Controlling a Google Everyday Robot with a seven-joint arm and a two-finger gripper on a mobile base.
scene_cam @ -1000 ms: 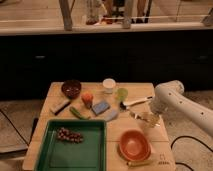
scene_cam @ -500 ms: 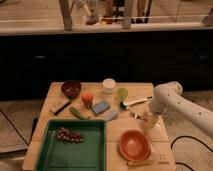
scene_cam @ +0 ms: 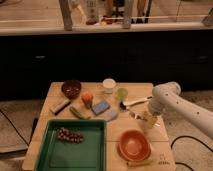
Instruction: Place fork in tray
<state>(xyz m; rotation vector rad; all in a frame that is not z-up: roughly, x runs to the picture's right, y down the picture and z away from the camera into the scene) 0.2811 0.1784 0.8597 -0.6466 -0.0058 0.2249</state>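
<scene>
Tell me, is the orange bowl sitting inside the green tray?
No, the orange bowl sits on the table to the right of the tray, near the gripper over the table's right side.

The white arm (scene_cam: pixel 186 108) comes in from the right, its long link slanting up to a rounded elbow (scene_cam: pixel 166 93), then bends sharply down and left. The gripper (scene_cam: pixel 147 120) hangs below that bend, low and right of centre, pointing down with jaws spread wide.
</scene>
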